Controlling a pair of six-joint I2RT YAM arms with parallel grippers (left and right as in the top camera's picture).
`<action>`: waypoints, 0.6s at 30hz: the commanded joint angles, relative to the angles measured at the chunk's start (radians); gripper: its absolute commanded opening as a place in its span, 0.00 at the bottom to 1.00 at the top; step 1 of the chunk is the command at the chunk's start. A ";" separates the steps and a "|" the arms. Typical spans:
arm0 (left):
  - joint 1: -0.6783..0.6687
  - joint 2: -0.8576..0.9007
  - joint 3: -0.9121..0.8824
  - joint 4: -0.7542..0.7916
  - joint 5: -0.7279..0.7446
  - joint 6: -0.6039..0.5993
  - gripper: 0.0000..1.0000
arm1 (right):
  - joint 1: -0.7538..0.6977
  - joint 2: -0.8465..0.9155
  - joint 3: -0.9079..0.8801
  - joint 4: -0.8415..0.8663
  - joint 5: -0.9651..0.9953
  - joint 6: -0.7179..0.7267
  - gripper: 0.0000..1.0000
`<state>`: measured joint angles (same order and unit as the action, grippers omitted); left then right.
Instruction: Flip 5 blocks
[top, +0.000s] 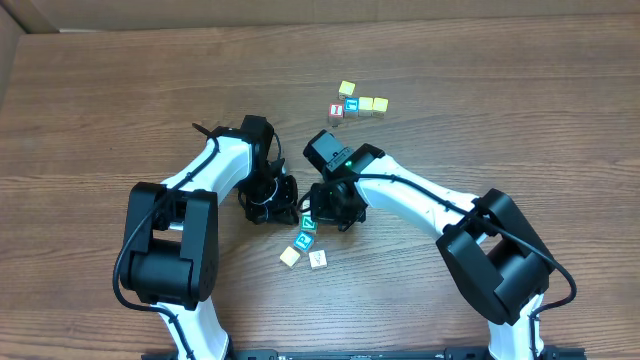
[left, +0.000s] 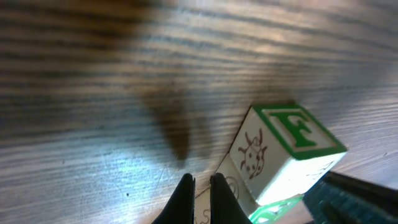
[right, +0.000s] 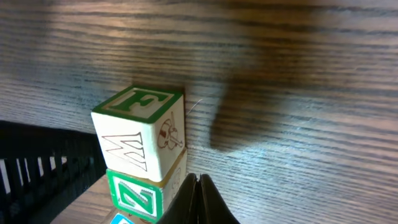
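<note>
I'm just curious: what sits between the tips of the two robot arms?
A wooden letter block with a green F face; both wrist views show it up close.

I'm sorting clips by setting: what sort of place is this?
Likely a robotics lab bench: a wood-grain table, a left arm and right arm over it, small letter blocks scattered about.

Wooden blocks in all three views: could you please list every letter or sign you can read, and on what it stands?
"F", green, on a side face of the green-bordered block, in both wrist views.
"M" or "W", outlined, on that block's top face; which way up is unclear.
"Z", green, on the neighbouring block.
Far cluster of blocks, overhead: marks too small to read.
</note>
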<state>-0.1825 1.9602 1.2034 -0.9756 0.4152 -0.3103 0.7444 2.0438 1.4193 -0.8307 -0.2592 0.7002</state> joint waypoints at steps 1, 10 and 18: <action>0.005 0.005 -0.004 0.014 0.016 0.018 0.04 | 0.007 -0.039 -0.006 0.005 -0.005 0.010 0.04; 0.005 0.005 -0.004 0.034 0.035 0.015 0.04 | 0.007 -0.039 -0.006 0.037 -0.006 0.010 0.04; 0.005 0.005 -0.004 0.034 0.051 0.015 0.04 | 0.007 -0.039 -0.006 0.039 -0.006 0.010 0.04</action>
<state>-0.1825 1.9602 1.2034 -0.9451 0.4355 -0.3107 0.7471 2.0438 1.4193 -0.7963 -0.2588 0.7067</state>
